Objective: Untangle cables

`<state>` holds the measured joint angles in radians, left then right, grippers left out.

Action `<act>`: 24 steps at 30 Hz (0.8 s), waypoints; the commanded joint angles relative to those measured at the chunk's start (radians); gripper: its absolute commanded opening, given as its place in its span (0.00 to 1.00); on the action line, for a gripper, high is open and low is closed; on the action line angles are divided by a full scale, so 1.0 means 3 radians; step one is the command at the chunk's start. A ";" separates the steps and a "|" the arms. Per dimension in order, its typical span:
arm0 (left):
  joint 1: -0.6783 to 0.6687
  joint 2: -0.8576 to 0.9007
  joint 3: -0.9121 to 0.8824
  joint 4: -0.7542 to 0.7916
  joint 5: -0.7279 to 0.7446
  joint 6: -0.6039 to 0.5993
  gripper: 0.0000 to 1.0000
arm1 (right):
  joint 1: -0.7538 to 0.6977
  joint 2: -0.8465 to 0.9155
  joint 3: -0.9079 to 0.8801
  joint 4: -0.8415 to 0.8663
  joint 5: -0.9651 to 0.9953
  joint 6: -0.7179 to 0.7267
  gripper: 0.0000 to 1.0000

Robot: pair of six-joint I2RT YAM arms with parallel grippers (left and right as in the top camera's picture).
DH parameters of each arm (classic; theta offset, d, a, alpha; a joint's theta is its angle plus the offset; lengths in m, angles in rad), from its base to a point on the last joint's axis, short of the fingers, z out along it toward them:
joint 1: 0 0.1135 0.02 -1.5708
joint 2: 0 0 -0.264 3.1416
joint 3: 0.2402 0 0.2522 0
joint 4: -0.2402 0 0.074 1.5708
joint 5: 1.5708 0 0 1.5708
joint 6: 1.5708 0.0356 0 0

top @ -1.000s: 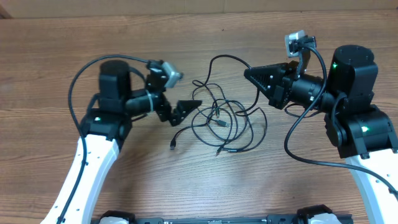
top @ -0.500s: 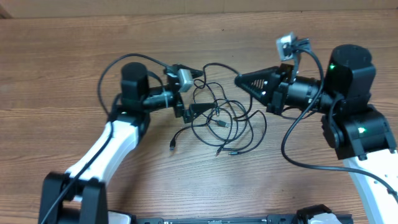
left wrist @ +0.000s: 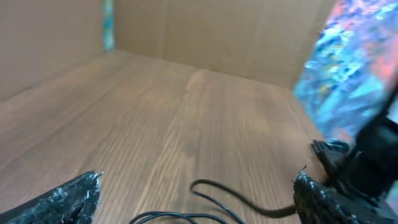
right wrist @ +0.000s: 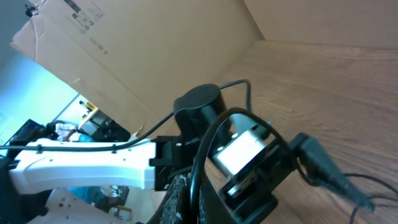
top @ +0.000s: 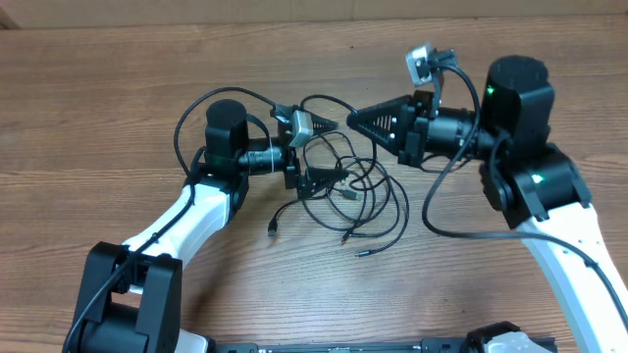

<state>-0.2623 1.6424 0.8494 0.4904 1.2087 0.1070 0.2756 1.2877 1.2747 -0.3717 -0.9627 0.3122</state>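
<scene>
— Where to look for the cables [top: 348, 191]?

— On the wooden table [top: 98, 78], roughly midway between its left and right edges and closer to the far edge than the near one. Heaped in one loose black tangle of overlapping loops, with a small grey plug [top: 273, 230] trailing toward the near edge on the left and another plug end [top: 364, 253] on the right.

— Visible like that from the wrists too?

— No, only from overhead. From the left wrist, just a curl or two of cord along the bottom of the view. From the right wrist, a single thin strand arching up out of the claw tips.

— State of the claws?

— Left gripper [left wrist: 199, 190]: spread wide, with rough black fingertips [left wrist: 68, 199] at the two bottom corners of its own view. Between them only table and that curl of cord, running toward the right-hand tip; contact impossible to judge. Hard to read from overhead, half hidden beside the wrist camera [top: 299, 123]. Right gripper [top: 355, 120]: pressed together to a point, pinching one strand of the cables at the tangle's far side, just beside that camera.

— Anything in the way?

— Right wrist view blocked through the middle by the left arm [right wrist: 93, 165], its silver camera box framed by the pinched strand and a thinner lead [right wrist: 329, 171] running off to the left. Own fingers cut off at the bottom and blurred.

— Around the table?

— Cardboard walls [left wrist: 217, 31] along the far edge, meeting in a corner in the left wrist view. Past the cardboard from the right wrist, a cluttered room, too blurred to name. At the right of the left wrist view, a smeared blue and red patch [left wrist: 348, 68], impossible to identify, above a dark part of the right arm [left wrist: 373, 155].
</scene>
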 commanded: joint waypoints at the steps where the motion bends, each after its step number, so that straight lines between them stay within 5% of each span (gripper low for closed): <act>1: -0.0017 0.0027 -0.0018 -0.0076 0.0248 0.0127 0.96 | -0.0019 0.0079 0.0062 0.0053 0.0023 -0.0127 0.04; 10: -0.0023 0.0027 -0.0018 -0.0398 0.0305 0.0427 0.95 | -0.0292 0.0086 0.0062 0.0095 0.0125 -0.0093 0.04; 24: -0.0056 0.0027 -0.0018 -0.0397 0.0446 0.0530 1.00 | 0.0064 0.0167 0.0062 0.0418 0.0220 0.0552 0.04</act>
<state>-0.2626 1.6424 0.8494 0.3691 1.3178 0.2436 0.2573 1.3403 1.2747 -0.2810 -0.9264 0.3904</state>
